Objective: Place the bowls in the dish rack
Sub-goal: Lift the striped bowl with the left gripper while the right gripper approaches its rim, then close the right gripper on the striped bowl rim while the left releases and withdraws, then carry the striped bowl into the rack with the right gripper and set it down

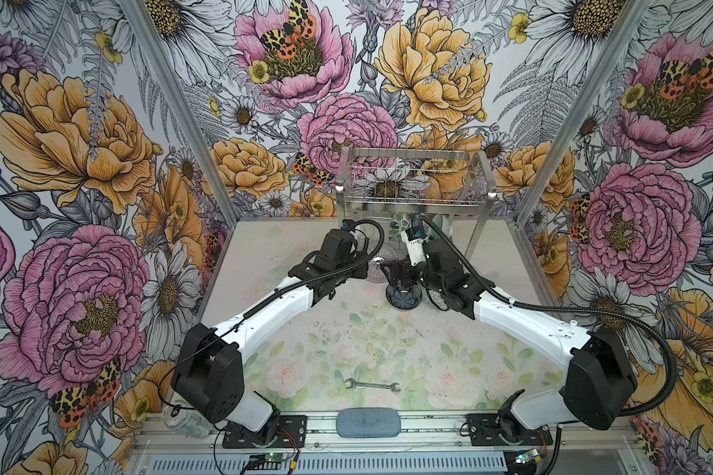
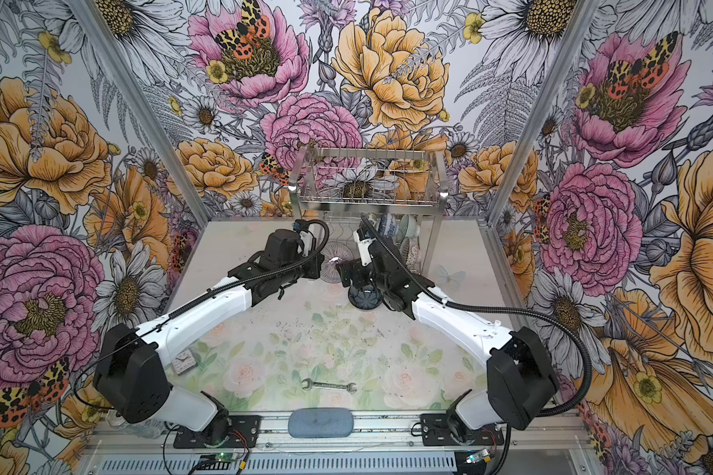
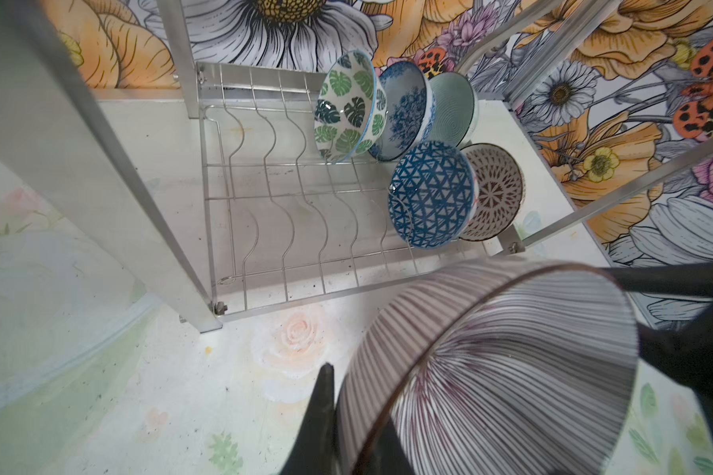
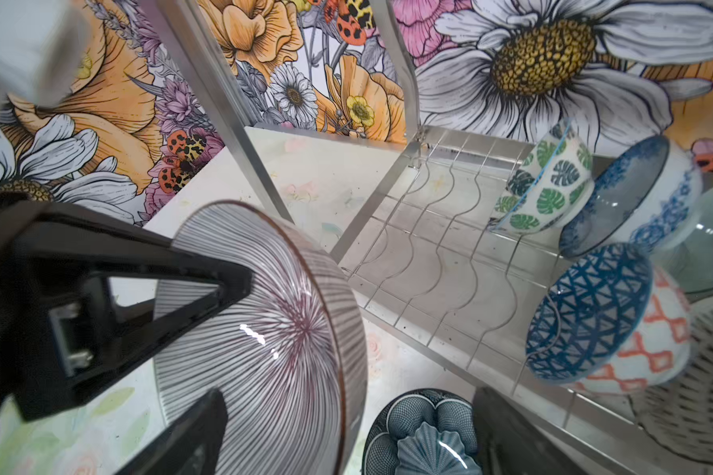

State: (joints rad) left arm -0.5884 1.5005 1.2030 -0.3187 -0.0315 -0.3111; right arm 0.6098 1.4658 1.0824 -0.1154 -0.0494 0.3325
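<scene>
Clamping the striped bowl's (image 3: 511, 370) rim, left pincer (image 3: 348, 415) holds it before the dish rack (image 3: 256, 80).

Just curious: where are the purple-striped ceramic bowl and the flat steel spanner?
purple-striped ceramic bowl (image 3: 532, 390): left wrist view, inner wall.
flat steel spanner (image 1: 372, 385): in a top view, middle of shaft.

- Rack (image 3: 141, 197): bright steel wire; legs flat brushed metal.
- Striped bowl (image 4: 264, 329): glazed ceramic, glossy, glare spots.
- Spanner (image 1: 372, 385): bare grey metal.
- Worktop (image 1: 346, 341): matt print, dark specks.
</scene>
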